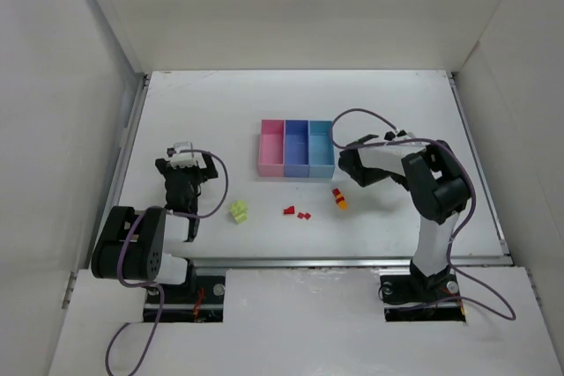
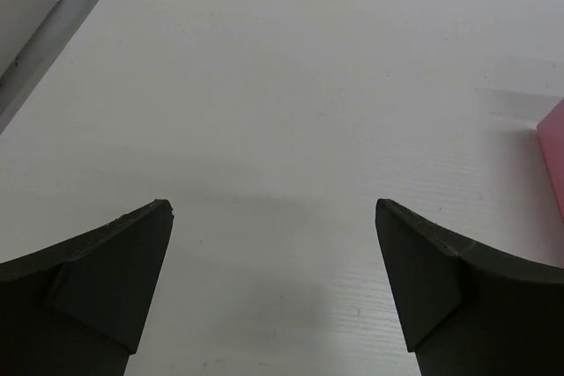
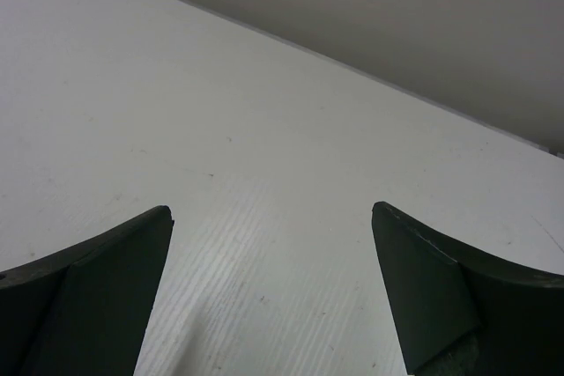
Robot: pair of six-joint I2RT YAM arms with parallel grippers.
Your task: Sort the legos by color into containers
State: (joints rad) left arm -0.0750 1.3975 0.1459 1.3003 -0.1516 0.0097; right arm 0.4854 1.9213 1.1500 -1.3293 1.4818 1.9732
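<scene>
Three joined bins stand mid-table: pink [image 1: 272,149], medium blue [image 1: 297,149], light blue [image 1: 321,149]. In front of them lie a yellow-green lego [image 1: 238,211], two small red legos [image 1: 289,210] [image 1: 304,215] and an orange-yellow lego with a red one against it [image 1: 338,197]. My left gripper [image 1: 185,156] is left of the bins, open and empty over bare table [image 2: 273,209]; the pink bin's edge [image 2: 553,160] shows at its right. My right gripper [image 1: 345,166] is beside the light blue bin, over bare table, open and empty [image 3: 270,210].
White walls enclose the table on the left, back and right. A metal rail [image 1: 352,261] runs along the near edge in front of both arm bases. Cables loop from each arm.
</scene>
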